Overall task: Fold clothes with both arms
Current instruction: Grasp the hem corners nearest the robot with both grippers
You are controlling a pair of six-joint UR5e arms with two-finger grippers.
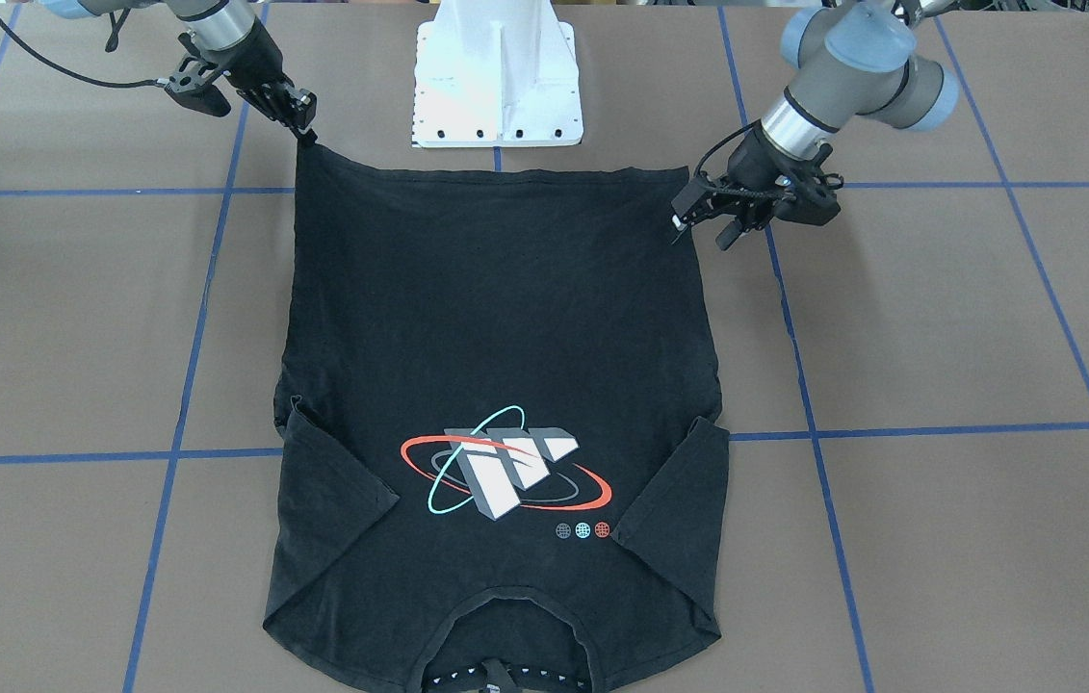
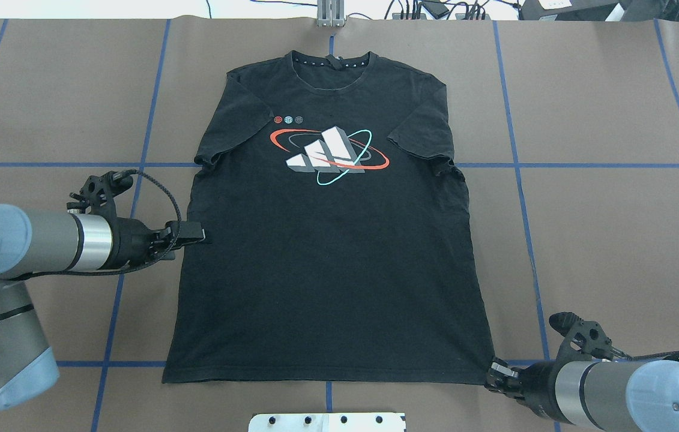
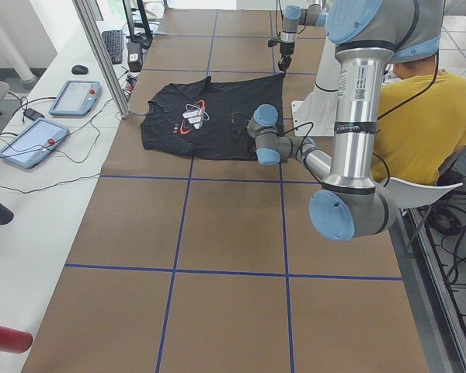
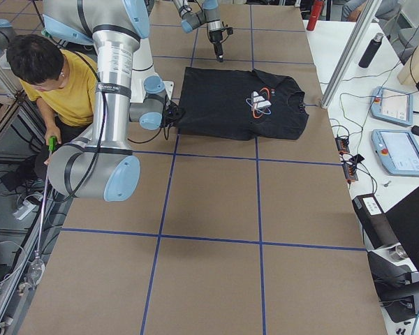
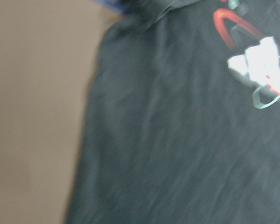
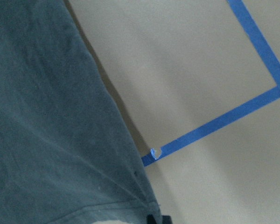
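Observation:
The black T-shirt [image 1: 505, 318] lies flat, graphic side up, with its collar at the far side from the robot [image 2: 327, 258]. My right gripper [image 1: 305, 123] is shut on the hem corner nearest it, which is drawn up to a point; it also shows in the overhead view [image 2: 498, 377]. The right wrist view shows that hem corner [image 6: 46, 140] against the brown table. My left gripper [image 1: 701, 226] stands open at the shirt's side edge, about midway along it [image 2: 192, 233], and holds nothing. The left wrist view is blurred and shows the shirt [image 5: 177, 140] and its graphic.
The white pedestal base [image 1: 498, 77] stands just behind the hem. Blue tape lines [image 1: 939, 428] cross the brown table. A person in a yellow shirt [image 3: 427, 116] sits beside the robot. Tablets [image 4: 391, 105] and cables lie on the side bench beyond the collar.

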